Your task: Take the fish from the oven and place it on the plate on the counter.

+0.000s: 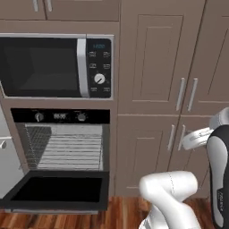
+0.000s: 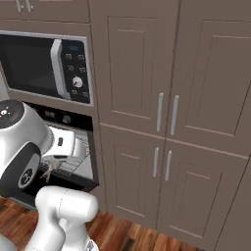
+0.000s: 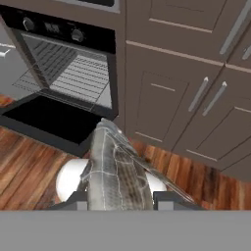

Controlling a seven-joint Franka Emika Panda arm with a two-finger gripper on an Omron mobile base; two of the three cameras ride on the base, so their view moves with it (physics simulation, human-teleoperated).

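The slender grey fish (image 3: 115, 166) is held in my gripper (image 3: 121, 200), whose two finger tips are shut on its sides; it sticks out ahead of the hand. The hand hangs in front of the tall cabinets, to the right of the oven (image 1: 62, 143), above the wood floor. The oven's glass door (image 1: 58, 190) lies folded down and open, and its wire racks (image 3: 73, 73) are bare. From the right base camera the hand (image 2: 61, 142) sits just before the oven opening (image 2: 78, 152). Plate and counter are out of view.
A black-and-silver microwave (image 1: 56, 67) sits above the oven. Brown cabinet doors with silver bar handles (image 1: 180, 94) cover the wall to the right. The open oven door juts out low over the wooden floor (image 3: 29, 166). My own arm links stand close at the front.
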